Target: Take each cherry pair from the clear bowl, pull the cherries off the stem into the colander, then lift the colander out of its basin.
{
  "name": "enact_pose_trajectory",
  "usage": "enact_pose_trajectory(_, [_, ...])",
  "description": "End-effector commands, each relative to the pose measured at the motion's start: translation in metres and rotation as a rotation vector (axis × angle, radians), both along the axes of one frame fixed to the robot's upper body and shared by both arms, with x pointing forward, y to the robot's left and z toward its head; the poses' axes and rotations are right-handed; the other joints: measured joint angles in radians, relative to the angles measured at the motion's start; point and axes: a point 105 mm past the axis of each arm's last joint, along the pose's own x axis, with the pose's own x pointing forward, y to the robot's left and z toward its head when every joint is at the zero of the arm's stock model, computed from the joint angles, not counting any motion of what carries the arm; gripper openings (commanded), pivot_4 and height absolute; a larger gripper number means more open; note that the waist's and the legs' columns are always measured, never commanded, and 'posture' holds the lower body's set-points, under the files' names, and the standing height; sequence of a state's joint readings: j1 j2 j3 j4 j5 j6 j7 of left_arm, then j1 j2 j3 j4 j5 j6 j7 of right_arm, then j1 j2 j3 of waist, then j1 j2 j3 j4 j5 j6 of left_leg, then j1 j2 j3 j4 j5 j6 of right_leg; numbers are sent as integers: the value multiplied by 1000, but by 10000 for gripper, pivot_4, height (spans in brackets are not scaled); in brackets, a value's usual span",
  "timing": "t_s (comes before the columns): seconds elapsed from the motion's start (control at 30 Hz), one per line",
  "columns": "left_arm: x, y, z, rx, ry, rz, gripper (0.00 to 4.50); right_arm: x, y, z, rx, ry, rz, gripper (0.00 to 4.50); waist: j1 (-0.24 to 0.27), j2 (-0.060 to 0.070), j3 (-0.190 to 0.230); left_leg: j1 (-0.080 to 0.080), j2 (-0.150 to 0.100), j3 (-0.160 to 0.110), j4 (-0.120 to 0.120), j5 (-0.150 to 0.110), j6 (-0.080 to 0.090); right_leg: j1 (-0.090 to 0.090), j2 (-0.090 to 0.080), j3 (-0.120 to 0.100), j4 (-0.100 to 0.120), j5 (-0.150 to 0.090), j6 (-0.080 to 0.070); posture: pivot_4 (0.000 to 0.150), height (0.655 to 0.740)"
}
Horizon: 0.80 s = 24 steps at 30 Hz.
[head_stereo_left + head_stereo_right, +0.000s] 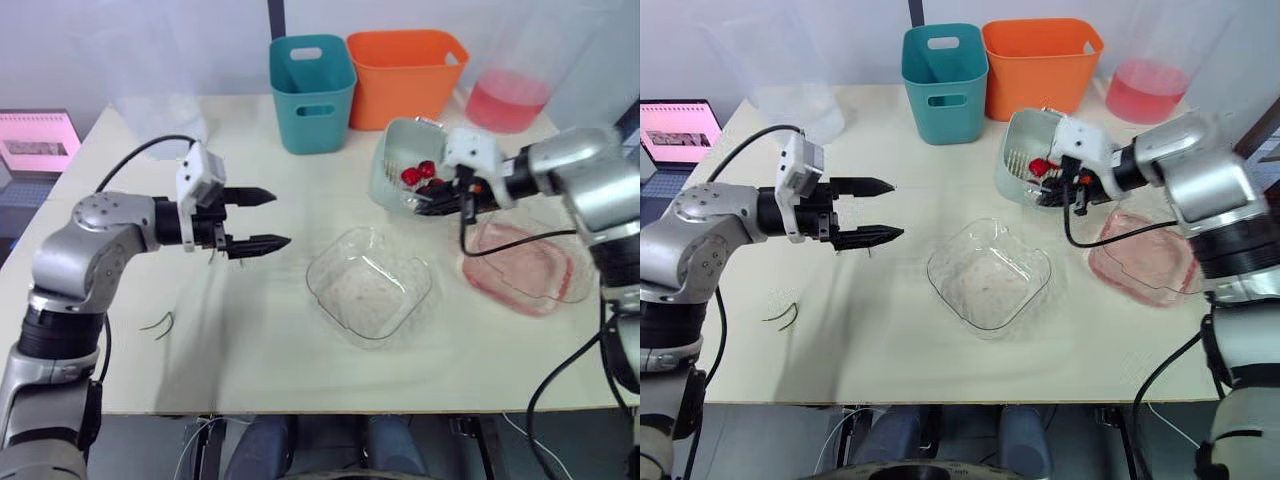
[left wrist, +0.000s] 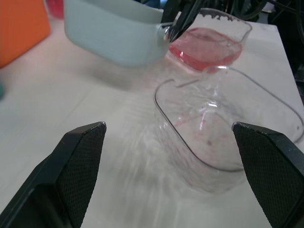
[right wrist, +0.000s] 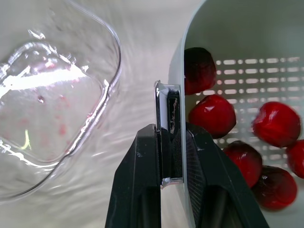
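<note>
The pale green perforated plastic colander (image 1: 398, 160) is out of its basin, near the far right part of the cream table (image 1: 250, 350); it is tipped steeply, its mouth turned towards the front and right edges and its base towards the far left corner, so that the glossy red cherries (image 1: 418, 175) lie gathered against its lower wall; the right gripper (image 3: 171, 142) is clamped on its rim, one finger inside the wall and one outside, with the arm reaching in from the right edge; whether the low side of the colander touches the surface cannot be told. The shallow clear square basin of pink water (image 1: 522, 268) rests near the right edge, just in front of and to the right of the colander; the clear plastic bowl (image 1: 368, 283) sits near the middle of the surface, holding no cherries, with only faint pink smears on its floor. The left gripper (image 1: 280, 218) hovers over the left half, fingers (image 2: 78, 161) spread wide with nothing between them, pointing across towards the right edge. Two thin green stems (image 1: 158, 322) lie towards the front left corner. Along the far edge stand a teal plastic bin (image 1: 311, 90) and an orange plastic bin (image 1: 405, 75), both close behind the colander, leaving little room there; bare surface lies open along the front edge and between the left gripper and the bowl.
</note>
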<state>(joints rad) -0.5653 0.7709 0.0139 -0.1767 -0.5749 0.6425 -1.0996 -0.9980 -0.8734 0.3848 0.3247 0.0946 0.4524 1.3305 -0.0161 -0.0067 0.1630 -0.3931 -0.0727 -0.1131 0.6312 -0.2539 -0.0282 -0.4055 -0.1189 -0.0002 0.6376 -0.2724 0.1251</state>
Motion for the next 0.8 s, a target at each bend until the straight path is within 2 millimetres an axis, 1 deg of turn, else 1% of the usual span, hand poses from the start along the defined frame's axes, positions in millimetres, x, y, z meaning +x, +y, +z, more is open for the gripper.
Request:
enact_pose_trajectory(0.03, [-3, 5, 9, 40, -71, 20, 45000, 9, 0, 6, -40, -50, 17, 2073, 0, 0, 0, 0, 0, 0, 0, 0, 0, 0, 0, 0, 0, 0, 0, 1500, 7400])
enact_pose_trajectory(0.2, [-5, 5, 4, 54, -72, 26, 45000, 13, 2, -14, -83, -12, 40, 2073, -2, 0, 0, 0, 0, 0, 0, 0, 0, 0, 0, 0, 1, 0, 0, 1500, 7400])
enact_pose_trajectory(0.33, [-5, 5, 4, 59, -73, 27, 45000, 15, -1, -23, -117, 2, 43, 2073, -3, 0, 0, 0, 0, 0, 0, 0, 0, -1, 0, 0, 2, 0, 0, 1500, 7400])
enact_pose_trajectory(0.4, [-4, 5, 3, 60, -74, 28, 45000, 14, 0, -25, -116, 9, 45, 12726, -4, 0, 0, 0, 0, 0, 0, 0, 0, -1, 0, 0, 2, 0, 0, 1500, 7400])
enact_pose_trajectory(0.43, [-4, 5, 3, 61, -75, 28, 45000, 14, -1, -26, -117, 10, 45, 16809, -4, 0, 0, 0, 0, 0, 0, 0, 0, -1, 0, 0, 2, 0, 0, 1500, 7400])
enact_pose_trajectory(0.47, [-3, 5, 2, 61, -75, 28, 45000, 14, -1, -25, -117, 4, 40, 23150, -4, 0, 0, 0, 0, 0, 0, 0, 0, -1, 0, 0, 2, 0, 0, 1500, 7400])
enact_pose_trajectory(0.5, [-3, 5, 2, 60, -75, 29, 45000, 15, -2, -23, -115, -4, 34, 26913, -4, 0, 0, 0, 0, 0, 0, 0, 0, -1, 0, 0, 2, 0, 0, 1500, 7400])
enact_pose_trajectory(0.53, [-2, 6, 2, 59, -75, 30, 45000, 15, -3, -20, -109, -15, 30, 32101, -4, 0, 0, 0, 0, 0, 0, 0, 0, -1, 0, 0, 3, 0, 0, 1500, 7400])
enact_pose_trajectory(0.57, [-1, 6, 2, 55, -76, 32, 45000, 15, -4, -15, -100, -28, 24, 36240, -4, 0, 0, 0, 0, 0, 0, 0, 0, -1, 0, 0, 3, 0, 0, 1500, 7400])
enact_pose_trajectory(0.67, [3, 11, 7, 34, -87, 50, 45000, 15, -15, 10, -51, -95, -25, 36240, -3, 0, 0, 0, 0, 0, 0, 0, 0, -2, 0, 0, 3, 0, 0, 1500, 7400])
enact_pose_trajectory(0.77, [6, 16, 11, 18, -104, 76, 45000, 11, -22, 25, 11, -133, -70, 36240, 0, 0, 0, 0, 0, 0, 0, 0, 0, -2, 0, 0, 4, 0, 0, 1500, 7400])
enact_pose_trajectory(0.8, [8, 20, 12, 16, -118, 97, 45000, 8, -26, 33, 60, -163, -98, 36240, 0, 0, 0, 0, 0, 0, 0, 0, 0, -2, 0, 0, 4, 0, 0, 1500, 7400])
